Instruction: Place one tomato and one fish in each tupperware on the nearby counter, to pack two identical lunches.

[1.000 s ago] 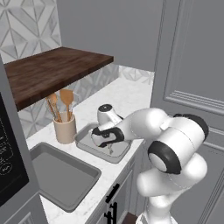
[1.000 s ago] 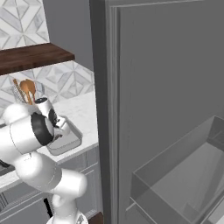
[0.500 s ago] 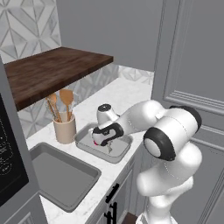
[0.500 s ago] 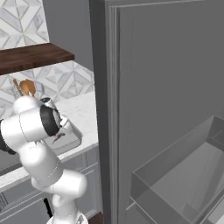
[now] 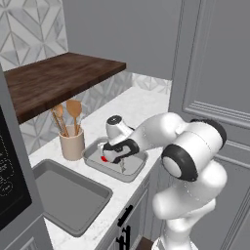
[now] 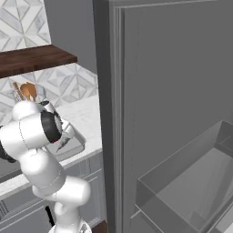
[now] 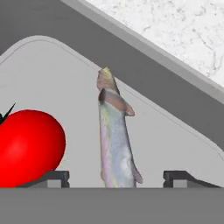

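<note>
A grey tupperware (image 5: 137, 170) sits on the white counter (image 5: 139, 110) beside the sink. My gripper (image 5: 115, 155) hangs low inside it, open, its two fingertips (image 7: 53, 176) set wide apart. In the hand view a slim grey fish (image 7: 114, 135) lies on the tray floor (image 7: 61, 78) between the tips, touching neither. A glossy red tomato (image 7: 27, 148) rests just left of it, beside the left tip. From the left base view the tomato (image 5: 104, 159) peeks out under the hand. In the right base view my arm covers most of the tupperware (image 6: 75, 144).
A beige cup of wooden spoons (image 5: 71, 141) stands just left of the tray. The sink (image 5: 63, 195) lies farther from the base. A dark wooden shelf (image 5: 53, 78) overhangs the counter's back. A tall grey cabinet door (image 5: 215, 73) rises on the right, and a grey drawer (image 6: 191, 182) stands open.
The hand has stayed about where it was in the tray, and the elbow has shifted only slightly. The tray has stayed where it was.
</note>
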Controlling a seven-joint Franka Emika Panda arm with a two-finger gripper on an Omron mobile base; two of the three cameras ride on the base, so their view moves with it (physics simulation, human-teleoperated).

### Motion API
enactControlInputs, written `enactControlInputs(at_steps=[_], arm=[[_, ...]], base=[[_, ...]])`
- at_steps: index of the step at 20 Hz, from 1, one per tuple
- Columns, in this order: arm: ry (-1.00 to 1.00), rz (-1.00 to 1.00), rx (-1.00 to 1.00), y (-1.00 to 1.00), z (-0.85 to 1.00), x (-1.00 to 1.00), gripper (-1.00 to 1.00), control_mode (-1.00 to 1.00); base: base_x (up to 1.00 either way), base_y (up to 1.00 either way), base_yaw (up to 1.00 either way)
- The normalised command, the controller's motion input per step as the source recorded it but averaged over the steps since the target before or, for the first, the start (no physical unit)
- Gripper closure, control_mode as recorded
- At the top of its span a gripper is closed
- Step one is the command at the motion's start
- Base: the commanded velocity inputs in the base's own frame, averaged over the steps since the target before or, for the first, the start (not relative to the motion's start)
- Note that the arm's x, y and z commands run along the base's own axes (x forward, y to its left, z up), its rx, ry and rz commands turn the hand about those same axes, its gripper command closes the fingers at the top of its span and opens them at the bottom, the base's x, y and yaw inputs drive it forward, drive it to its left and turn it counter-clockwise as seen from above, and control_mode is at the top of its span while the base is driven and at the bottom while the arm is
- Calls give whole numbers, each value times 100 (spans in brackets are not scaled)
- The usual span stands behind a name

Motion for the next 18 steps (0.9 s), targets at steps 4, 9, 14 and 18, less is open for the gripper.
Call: enactControlInputs(at_steps=[4, 9, 14, 18], arm=[[0, 0, 2, -2, 72, -58, -100, -100], [-3, 0, 13, -40, 74, -77, -100, -100], [-5, 0, 11, -68, 10, -91, -100, -100], [-9, 1, 0, -12, 24, -89, -100, -100]], base=[[0, 0, 0], [0, 0, 0], [0, 0, 0], [0, 0, 0]])
